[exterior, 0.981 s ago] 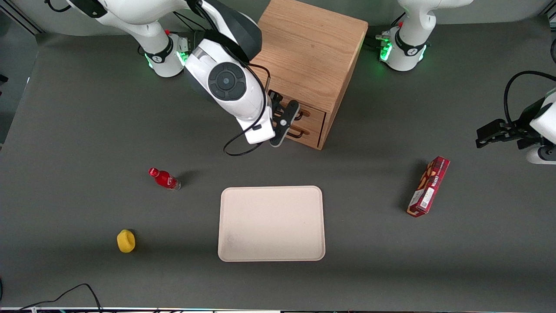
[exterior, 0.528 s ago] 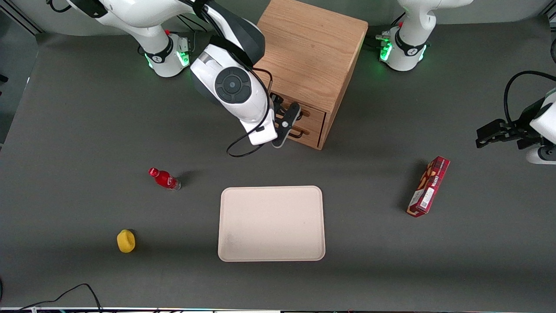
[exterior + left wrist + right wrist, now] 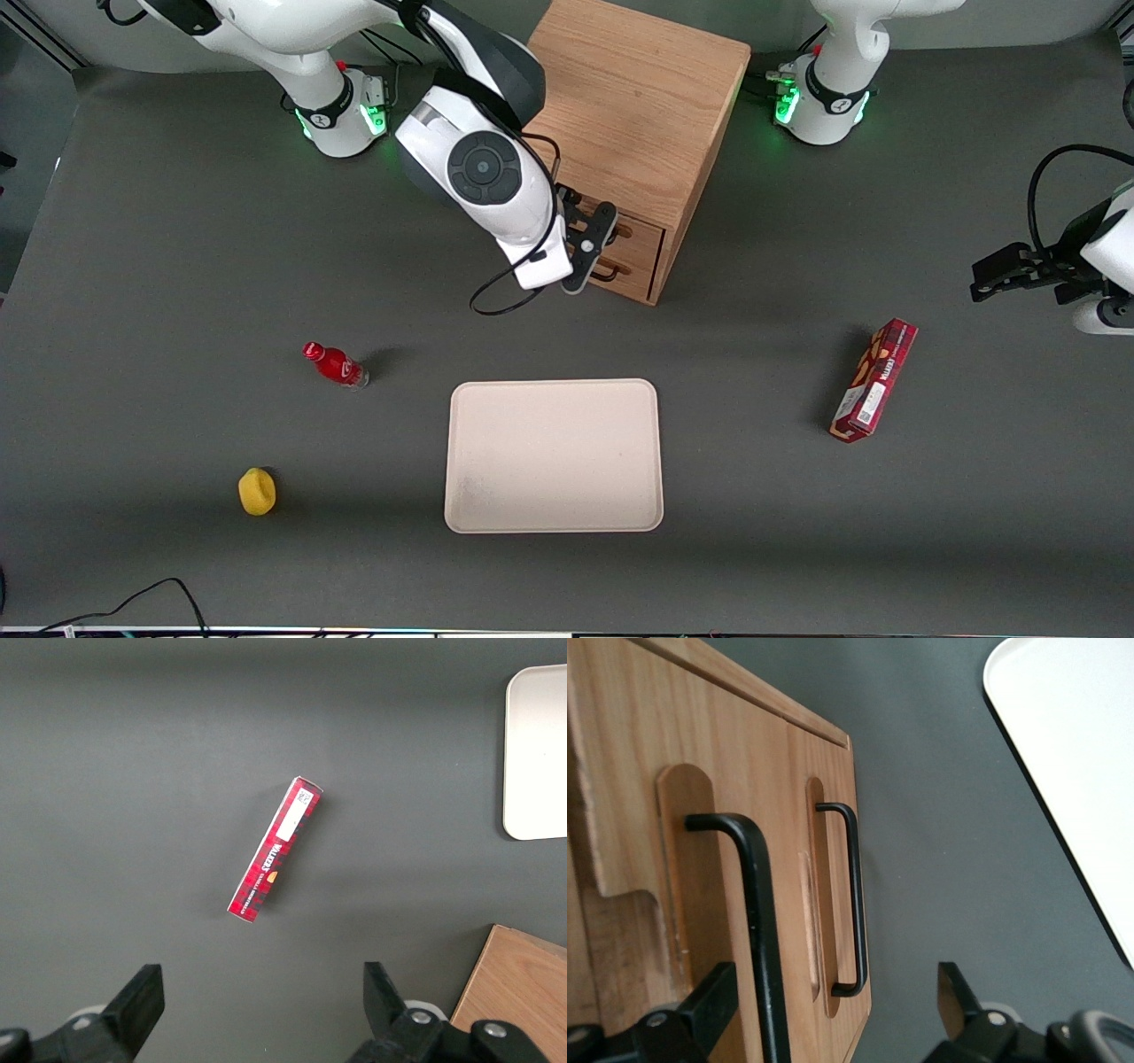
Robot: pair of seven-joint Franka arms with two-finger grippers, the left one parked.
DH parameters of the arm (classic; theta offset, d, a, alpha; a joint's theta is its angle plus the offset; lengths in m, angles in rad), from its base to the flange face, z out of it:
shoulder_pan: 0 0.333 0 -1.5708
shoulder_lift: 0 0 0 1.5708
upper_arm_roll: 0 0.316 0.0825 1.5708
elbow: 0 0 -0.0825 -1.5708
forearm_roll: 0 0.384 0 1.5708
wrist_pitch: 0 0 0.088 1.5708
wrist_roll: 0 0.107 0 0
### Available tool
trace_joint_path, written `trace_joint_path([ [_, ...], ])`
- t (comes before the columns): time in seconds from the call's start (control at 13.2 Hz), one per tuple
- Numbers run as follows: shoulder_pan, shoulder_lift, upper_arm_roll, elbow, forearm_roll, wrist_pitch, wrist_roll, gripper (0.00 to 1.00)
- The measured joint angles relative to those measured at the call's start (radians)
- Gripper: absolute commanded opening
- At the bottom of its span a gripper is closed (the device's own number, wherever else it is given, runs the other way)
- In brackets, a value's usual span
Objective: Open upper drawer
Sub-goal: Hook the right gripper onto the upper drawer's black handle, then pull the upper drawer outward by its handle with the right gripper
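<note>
The wooden cabinet [image 3: 633, 106] stands at the back of the table with both drawers shut. The upper drawer [image 3: 640, 236] has a black wire handle [image 3: 620, 232]; the identical lower drawer [image 3: 631, 268] sits under it. My right gripper [image 3: 592, 252] is open, right in front of the drawer fronts. In the right wrist view the upper drawer [image 3: 744, 744] and its handle [image 3: 757, 921] lie between my open gripper's [image 3: 833, 1010] fingers [image 3: 709, 1001], close to one of them and untouched. The lower handle [image 3: 855, 895] also shows there.
A cream tray [image 3: 554, 456] lies nearer the front camera than the cabinet and shows in the right wrist view [image 3: 1072, 753]. A red bottle [image 3: 335, 364] and a yellow object [image 3: 257, 491] lie toward the working arm's end. A red box [image 3: 874, 380] lies toward the parked arm's end.
My right arm has barely moved, keeping the open gripper in front of the drawer fronts. The drawers have not moved.
</note>
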Motion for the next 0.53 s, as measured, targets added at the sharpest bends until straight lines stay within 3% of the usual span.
trace_joint_path([
  [0.53,-0.008,-0.006,0.003,-0.028,-0.034,0.027,-0.038,1.00],
])
